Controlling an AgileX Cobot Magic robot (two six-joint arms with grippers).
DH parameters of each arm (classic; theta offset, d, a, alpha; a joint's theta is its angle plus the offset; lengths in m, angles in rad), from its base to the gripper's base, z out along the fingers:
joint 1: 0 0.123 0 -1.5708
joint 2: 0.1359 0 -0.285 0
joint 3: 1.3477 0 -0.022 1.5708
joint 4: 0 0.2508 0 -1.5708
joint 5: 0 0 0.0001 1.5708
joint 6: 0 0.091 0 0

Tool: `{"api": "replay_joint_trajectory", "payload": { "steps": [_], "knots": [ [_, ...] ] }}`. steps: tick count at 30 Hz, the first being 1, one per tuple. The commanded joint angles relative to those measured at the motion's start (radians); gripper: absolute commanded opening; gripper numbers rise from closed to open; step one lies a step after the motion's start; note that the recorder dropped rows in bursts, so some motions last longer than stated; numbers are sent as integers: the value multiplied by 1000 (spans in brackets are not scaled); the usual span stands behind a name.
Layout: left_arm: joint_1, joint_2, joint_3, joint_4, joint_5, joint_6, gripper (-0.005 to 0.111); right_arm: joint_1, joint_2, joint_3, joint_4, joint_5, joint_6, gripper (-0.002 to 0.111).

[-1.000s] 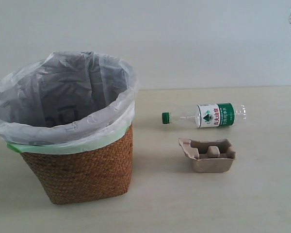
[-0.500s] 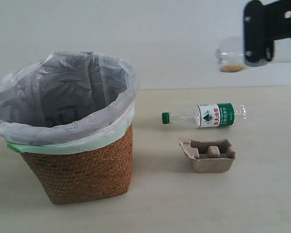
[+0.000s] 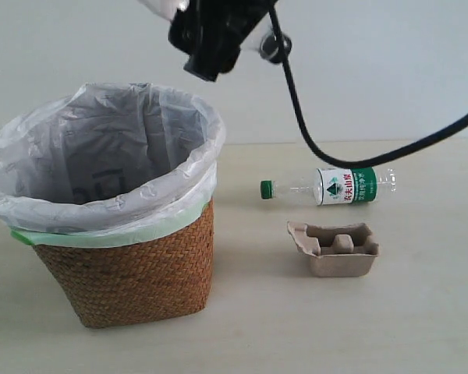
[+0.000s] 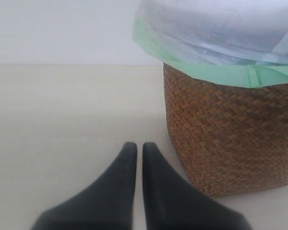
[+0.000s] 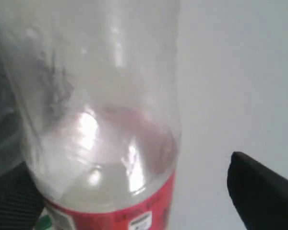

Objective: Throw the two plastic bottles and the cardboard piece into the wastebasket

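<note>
The wastebasket (image 3: 132,273), brown wicker with a white bag liner, stands at the left. My right gripper (image 3: 212,37) hovers high over its far rim. In the right wrist view the clear bottle with the red label (image 5: 101,143) lies between the jaws of the right gripper (image 5: 134,196). One black finger (image 5: 261,191) stands clear of the bottle with a gap, so the jaws are open. The slimmer bottle (image 3: 331,185) with a green cap lies on the table, and the cardboard piece (image 3: 335,249) sits in front of it. My left gripper (image 4: 136,146) is shut and empty beside the wastebasket (image 4: 225,139).
A black cable (image 3: 335,156) from the right arm sags across the view above the green-capped bottle. A pale wall runs behind the light tabletop (image 3: 359,327).
My right gripper has swung in from the upper right to above the wastebasket with the red-label bottle, and its jaws have spread. The green-capped bottle and the cardboard piece have not moved.
</note>
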Motion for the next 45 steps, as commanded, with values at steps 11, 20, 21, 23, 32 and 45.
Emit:
{"api": "replay_joint_trajectory", "payload": {
  "steps": [11, 20, 21, 23, 32, 45],
  "knots": [
    [-9, -4, 4, -3, -5, 3, 4, 73, 45, -8, -63, -5, 49, 100],
    [-9, -4, 4, -3, -5, 3, 4, -246, 72, -8, 259, 347, 249, 100],
    [-9, -4, 4, -3, -5, 3, 4, -288, 84, -8, 342, 368, 198, 100],
    [-9, -4, 4, -3, -5, 3, 4, -357, 112, -8, 487, 413, 101, 100],
    [-9, -4, 4, -3, -5, 3, 4, -452, 274, -8, 489, 409, 20, 100],
    [-9, -4, 4, -3, -5, 3, 4, -459, 540, -130, 308, 169, 191, 100]
  ]
}}
